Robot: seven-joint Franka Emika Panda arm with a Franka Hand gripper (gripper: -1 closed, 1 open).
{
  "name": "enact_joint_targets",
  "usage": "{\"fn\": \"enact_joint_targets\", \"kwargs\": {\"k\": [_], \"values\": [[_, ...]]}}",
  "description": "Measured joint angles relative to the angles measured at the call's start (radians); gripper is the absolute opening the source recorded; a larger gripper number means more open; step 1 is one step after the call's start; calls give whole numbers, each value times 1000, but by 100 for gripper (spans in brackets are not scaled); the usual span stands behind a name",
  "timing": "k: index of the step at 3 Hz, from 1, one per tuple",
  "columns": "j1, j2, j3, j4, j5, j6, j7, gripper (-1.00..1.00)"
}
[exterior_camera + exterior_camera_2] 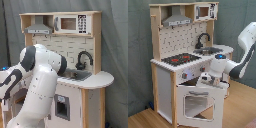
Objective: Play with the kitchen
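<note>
Second exterior view: kitchen [178, 60] on wood floor [235, 107], grey backdrop [138, 50]; claw [205, 78] state unclear.

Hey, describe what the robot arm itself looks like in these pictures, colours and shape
The arm is made of bulky, rounded, glossy white segments with dark bands at the joints in both exterior views. In the second exterior view a round white wrist section leads to a pale gripper with darker parts. No cables or markings can be made out.
</note>
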Motion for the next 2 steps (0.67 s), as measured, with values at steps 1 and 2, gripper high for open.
{"fn": "enact_joint_targets", "kwargs": {"k": [1, 2], "values": [[32, 0, -1, 32, -1, -28, 92, -100], [107, 1, -28, 50, -1, -49, 152, -100]]}}
